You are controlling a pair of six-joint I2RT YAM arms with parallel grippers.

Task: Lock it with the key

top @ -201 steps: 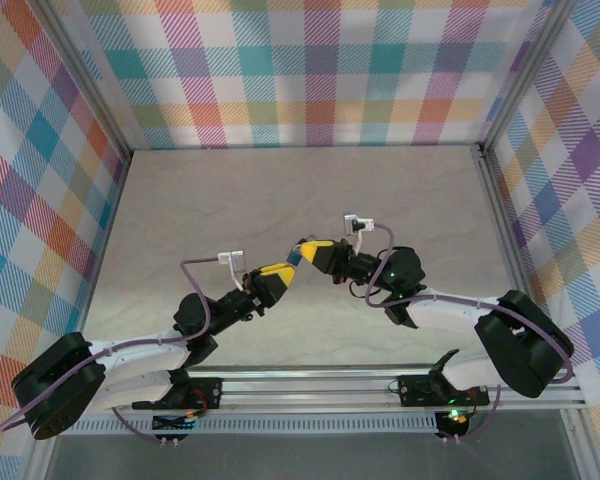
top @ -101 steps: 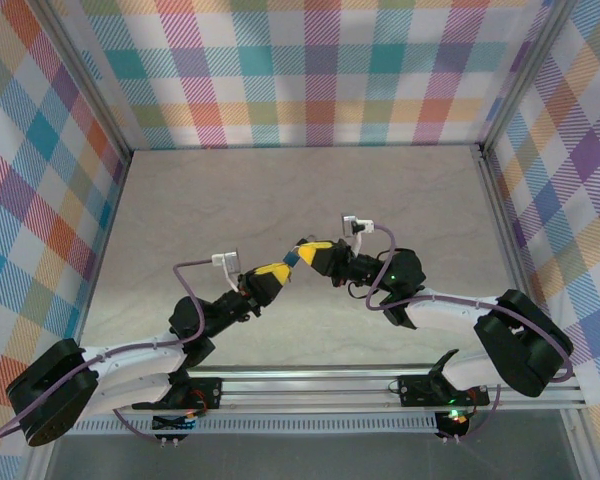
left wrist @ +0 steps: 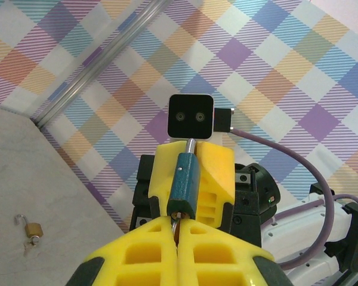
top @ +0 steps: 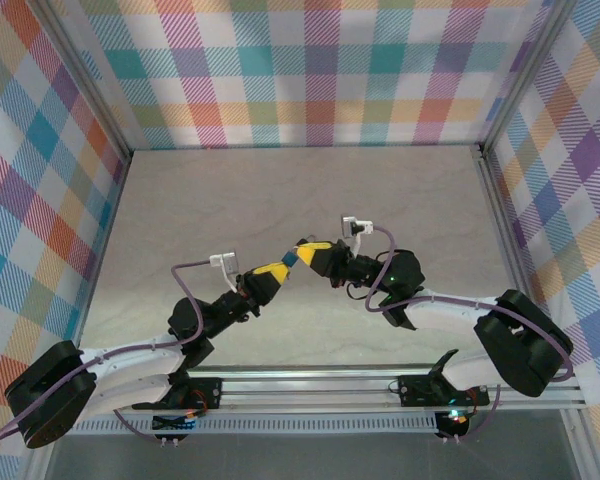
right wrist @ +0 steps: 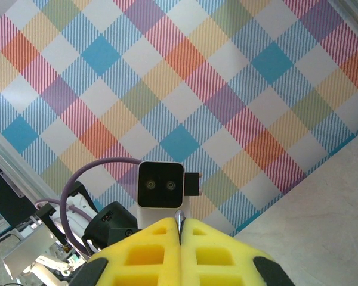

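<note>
Here, from above, we see the left fingers (top: 274, 271) and the right fingers (top: 318, 250) meeting tip to tip over the middle of the surface (top: 280, 190), the right pair at 2 o'clock of the left pair. In the left wrist view the lock (left wrist: 184, 185) stands along the seam of the right fingers, its teal body in the middle and a short silver end pointing to 12 o'clock. The right fingers close in on it from both sides and have hold of it. In their own wrist view they look pressed together, with a thin sliver of metal showing at the tips. The left fingers are closed too, pinching a tiny dark piece with a metal glint that looks like the key (left wrist: 177, 223), touching the lock's lower end at 6 o'clock. We cannot tell whether the key sits inside it. A small brass padlock (left wrist: 32, 229) lies on the surface, well apart at 8 o'clock of the teal lock.
</note>
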